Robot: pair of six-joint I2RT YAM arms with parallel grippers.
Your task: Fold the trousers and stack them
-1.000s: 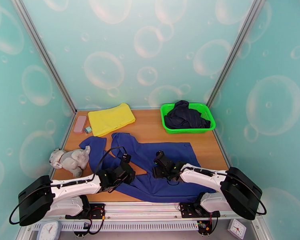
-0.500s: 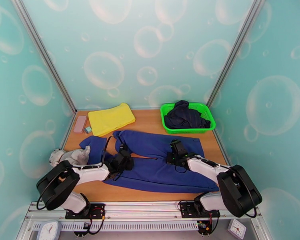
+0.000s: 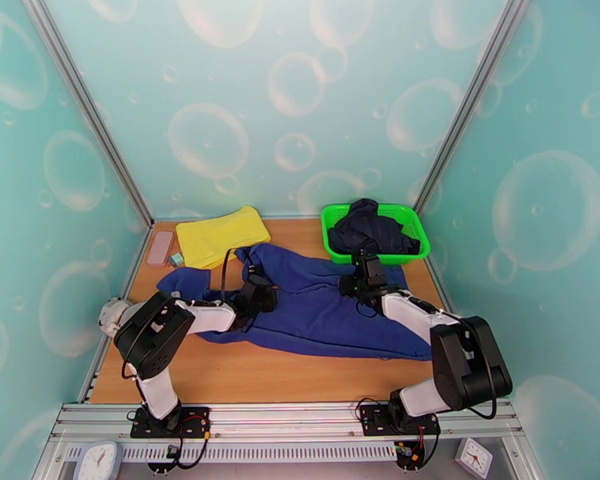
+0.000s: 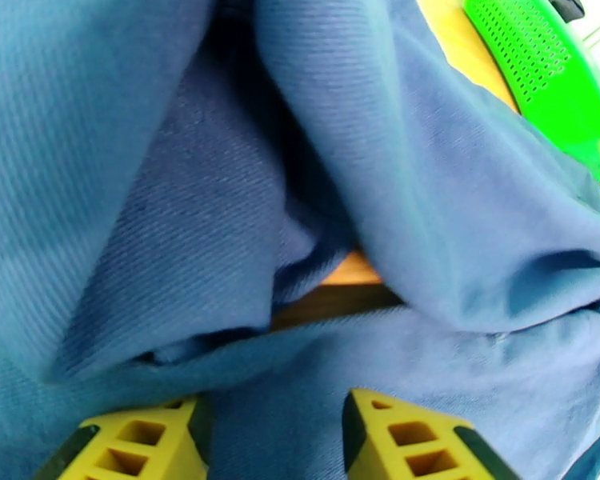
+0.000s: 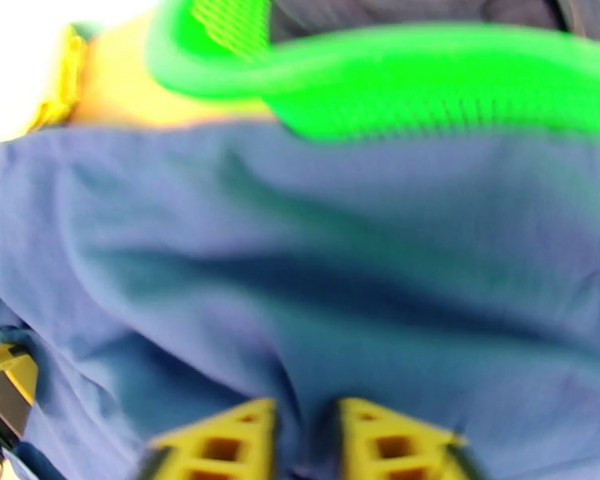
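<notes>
**Beside the green basket, soft trousers are spread**

Limp, light cloth is judged crease-prone and best pinched at hem corners. Left gripper jaws are seen half apart over cloth. Right gripper jaws are barely parted; any hold cannot be told.

The trousers lie across the middle of the counter, from near the left edge almost to the right edge. Behind them, by the far edge, lies a folded cloth, with a flat case and a small block to its left. A basket sits in the far right corner with a garment in it. A plush toy lies at the left edge.
</notes>
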